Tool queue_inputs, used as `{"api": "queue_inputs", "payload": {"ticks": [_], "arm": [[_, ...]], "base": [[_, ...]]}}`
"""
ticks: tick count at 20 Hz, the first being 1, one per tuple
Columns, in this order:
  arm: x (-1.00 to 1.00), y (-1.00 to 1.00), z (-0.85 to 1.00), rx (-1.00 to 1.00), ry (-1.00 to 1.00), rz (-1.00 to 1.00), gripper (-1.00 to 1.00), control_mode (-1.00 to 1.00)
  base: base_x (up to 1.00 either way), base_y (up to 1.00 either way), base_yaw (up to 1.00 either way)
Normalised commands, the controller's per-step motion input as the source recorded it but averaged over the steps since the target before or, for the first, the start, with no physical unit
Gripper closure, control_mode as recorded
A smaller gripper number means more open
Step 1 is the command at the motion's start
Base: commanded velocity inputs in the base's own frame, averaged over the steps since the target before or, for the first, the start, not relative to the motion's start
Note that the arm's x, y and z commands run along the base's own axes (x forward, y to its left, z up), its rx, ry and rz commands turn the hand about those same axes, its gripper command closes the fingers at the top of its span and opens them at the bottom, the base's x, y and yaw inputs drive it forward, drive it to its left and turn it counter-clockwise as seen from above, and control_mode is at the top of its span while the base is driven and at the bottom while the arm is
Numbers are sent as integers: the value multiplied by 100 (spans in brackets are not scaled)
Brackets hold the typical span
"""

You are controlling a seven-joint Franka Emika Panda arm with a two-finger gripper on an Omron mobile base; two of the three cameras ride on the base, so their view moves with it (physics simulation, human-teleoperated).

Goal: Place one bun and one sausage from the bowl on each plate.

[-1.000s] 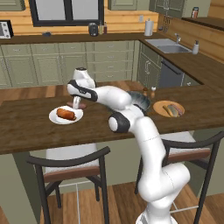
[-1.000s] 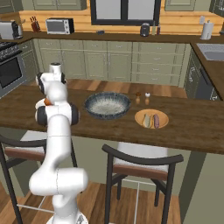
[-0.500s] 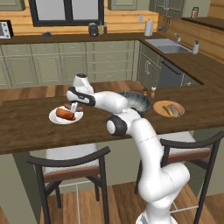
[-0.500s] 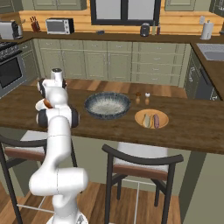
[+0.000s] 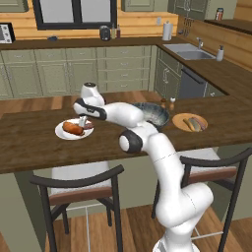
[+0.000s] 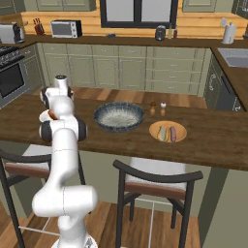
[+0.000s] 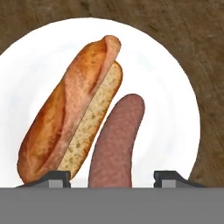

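My gripper (image 7: pixel 112 178) hangs low over the white plate (image 7: pixel 175 87) with its jaws open, one fingertip on each side of a red-brown sausage (image 7: pixel 116 140) that lies on the plate, neither touching it. A split golden bun (image 7: pixel 72 113) lies beside the sausage. From the left base view the gripper (image 5: pixel 83 122) is at the right side of the white plate (image 5: pixel 63 135). The orange-tan plate (image 6: pixel 154 130) holds a bun (image 6: pixel 162 133) and a sausage (image 6: pixel 173 134). The dark bowl (image 6: pixel 118 127) sits between the plates, and I see nothing in it.
Two small shakers (image 6: pixel 158 108) stand behind the bowl and the orange plate. Two stools (image 6: pixel 155 184) sit against the near edge of the wooden counter (image 6: pixel 213 145). A sink (image 5: pixel 192 54) lies at the far right.
The gripper has dipped a little closer to the white plate and its jaws have opened, leaving the sausage lying on the plate beside the bun.
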Motion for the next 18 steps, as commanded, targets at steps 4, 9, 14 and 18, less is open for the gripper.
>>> {"api": "queue_inputs", "payload": {"ticks": [4,9,14,18], "arm": [[-5,0,0,-8,0,-8,-100,-100],[-46,-34,47,-6,-1,-11,-100,-100],[-72,-75,36,-1,-5,-15,-100,-100],[-100,-96,0,0,-9,-18,-100,-100]], "base": [[0,0,0],[0,0,0],[0,0,0],[0,0,0]]}}
